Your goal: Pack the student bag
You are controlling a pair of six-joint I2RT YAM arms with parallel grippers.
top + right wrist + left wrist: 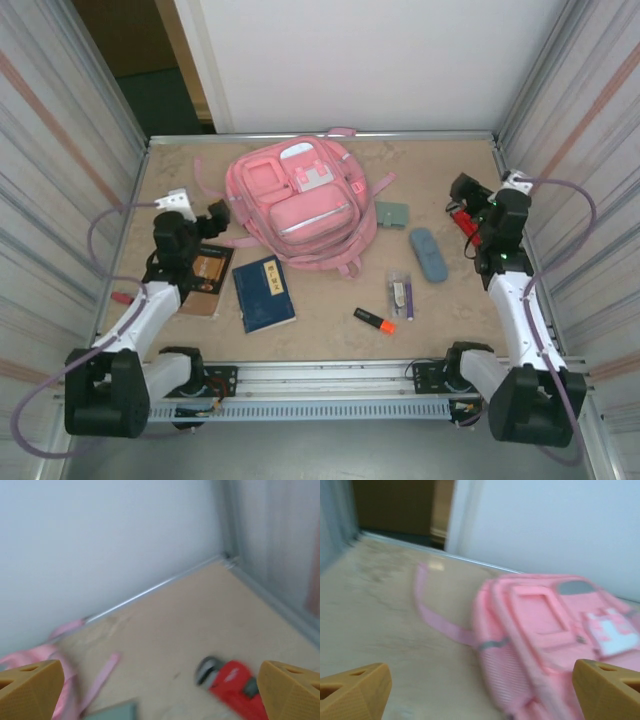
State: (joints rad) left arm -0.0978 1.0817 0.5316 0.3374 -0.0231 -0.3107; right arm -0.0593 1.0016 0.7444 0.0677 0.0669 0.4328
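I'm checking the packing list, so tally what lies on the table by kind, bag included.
Pink fabric backpack: 1
Books: 2, dark blue book, brown book
Cases: 2, blue-grey oval case, grey-green flat pouch
Orange highlighter: 1
Clear pen packet: 1
Red bottle: 1
Small red item at left edge, unclear: 1
Total: 9

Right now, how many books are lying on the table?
2. A blue book lies beside the pink backpack's near edge; a brown book lies left of it, partly under the left arm. Others may be hidden.
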